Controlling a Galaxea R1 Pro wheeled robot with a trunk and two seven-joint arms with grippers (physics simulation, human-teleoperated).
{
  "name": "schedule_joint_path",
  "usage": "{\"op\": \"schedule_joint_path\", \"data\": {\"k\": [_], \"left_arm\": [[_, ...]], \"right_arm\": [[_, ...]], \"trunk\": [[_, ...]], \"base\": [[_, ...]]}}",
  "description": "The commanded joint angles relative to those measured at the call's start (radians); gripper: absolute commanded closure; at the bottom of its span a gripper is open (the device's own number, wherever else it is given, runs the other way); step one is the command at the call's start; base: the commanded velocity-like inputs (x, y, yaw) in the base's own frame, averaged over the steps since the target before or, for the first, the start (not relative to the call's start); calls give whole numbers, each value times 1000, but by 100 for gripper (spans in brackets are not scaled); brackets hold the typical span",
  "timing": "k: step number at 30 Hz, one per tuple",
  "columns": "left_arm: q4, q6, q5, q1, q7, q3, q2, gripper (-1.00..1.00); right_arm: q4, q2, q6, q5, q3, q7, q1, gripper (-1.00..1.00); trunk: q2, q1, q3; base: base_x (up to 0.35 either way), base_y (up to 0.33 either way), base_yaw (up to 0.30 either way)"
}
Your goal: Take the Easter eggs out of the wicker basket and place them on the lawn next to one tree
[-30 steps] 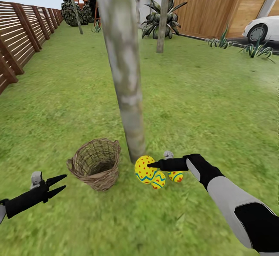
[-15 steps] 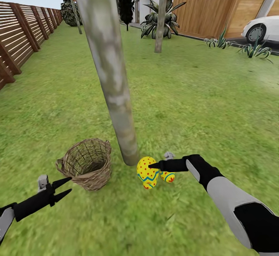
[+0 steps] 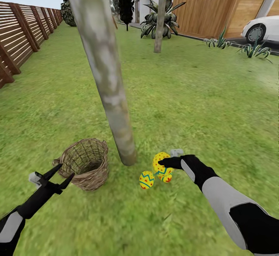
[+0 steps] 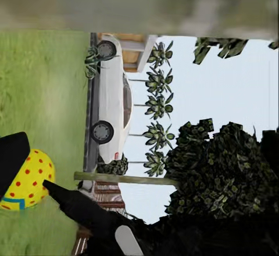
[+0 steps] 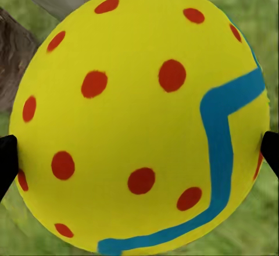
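While two eggs already lie on the lawn [image 3: 201, 104], the right gripper [image 3: 166, 163] is clamped on the third egg [image 3: 159, 161], whose yellow shell sits between both fingertips in the right wrist view. It holds that egg low, touching or just above a second egg [image 3: 167, 178], with another egg [image 3: 147, 180] just beside them at about eight o'clock. All three sit near the foot of the tree [image 3: 116, 104], at roughly four o'clock from its base, which is where the task wants them. The basket [image 3: 86, 163] stands at the trunk's eight o'clock and looks empty. The left gripper [image 3: 61, 173] hangs near the basket's rim with its jaws spread apart, carrying nothing. Letting go gently appears to be what remains.
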Motion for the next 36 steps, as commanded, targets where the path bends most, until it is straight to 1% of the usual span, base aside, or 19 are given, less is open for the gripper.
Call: {"op": "schedule_joint_path", "data": {"k": [1, 2, 3, 4, 5, 6, 7, 9, 10, 12, 14, 16, 18, 21, 26, 29, 30, 33, 36], "left_arm": [[0, 7, 1, 2, -25, 1, -17, -100], [0, 8, 1, 5, -66, 2, -61, -100], [1, 8, 1, 6, -100, 2, -98, -100], [1, 7, -3, 7, -127, 1, -142, -100], [2, 6, -5, 7, -135, 1, -165, -100], [3, 5, -6, 8, -140, 1, -180, -100], [6, 5, -8, 9, -139, 0, -186, -100], [41, 5, -7, 10, -138, 0, -190, -100], [69, 4, -7, 10, -138, 0, -190, -100], [103, 4, -6, 10, -138, 1, -190, -100], [109, 3, -6, 10, -137, 1, -190, -100], [111, 3, -8, 10, -135, 0, -190, -100], [112, 3, -8, 10, -131, -1, -191, -100], [112, 3, -8, 10, -127, -1, -192, -100], [116, 3, -8, 10, -103, -1, -192, -100], [116, 3, -7, 10, -100, -1, -192, -100], [116, 3, -7, 10, -99, -1, -192, -100], [116, 3, -7, 10, -99, 1, -192, -100], [116, 3, -7, 10, -99, 1, -193, -100]], "right_arm": [[0, 0, -8, -7, 7, -23, 0, 100], [1, 1, -15, -7, 7, -43, 0, 100], [1, 7, -17, -7, 8, -59, 1, 100], [1, 15, -18, -6, 9, -84, 0, 100], [0, 22, -18, -6, 10, -104, 1, 100], [3, 43, -18, 0, 13, -135, 1, 100], [8, 74, -19, 24, 32, -178, 1, 100], [12, 113, -22, 78, 69, -251, 2, 100], [13, 123, -22, 93, 78, -274, 2, 100], [14, 131, -32, 109, 86, -295, 3, 100], [16, 132, -74, 109, 87, -300, 5, 100], [18, 132, -95, 110, 87, -301, 8, 100], [19, 132, -100, 111, 88, -308, 9, 100], [18, 132, -101, 114, 89, -356, 9, 100], [18, 132, -102, 116, 89, -367, 9, 100], [24, 133, -104, 154, 89, -368, 10, 100], [30, 134, -116, 163, 89, -368, 11, 100], [39, 136, -171, 170, 90, -368, 25, 100], [39, 137, -181, 171, 91, -368, 28, 100]], "trunk": [[0, 0, -1], [0, 0, -1], [0, 0, -1], [0, 0, -1], [0, 0, -1], [0, 0, -1], [0, 0, -1], [0, 0, -1], [0, 0, -1], [0, 0, -1], [0, 0, -1], [0, 0, -1], [0, 0, -1], [0, 0, -1], [0, 0, -1], [0, 0, -1], [0, 0, -1], [0, 0, -1], [0, 0, -1]], "base": [[0, -322, 0], [0, -327, 0], [0, -329, 0], [0, -330, 0], [0, -330, 0], [0, -329, 0], [0, -318, 0], [0, -165, 0], [0, -57, 0], [0, -17, 0], [0, -4, 3], [0, -1, 65], [0, -90, 94], [0, -260, 27], [0, -291, 2], [0, -293, 0], [0, -291, 0], [0, -222, 14], [0, -45, 183]]}}
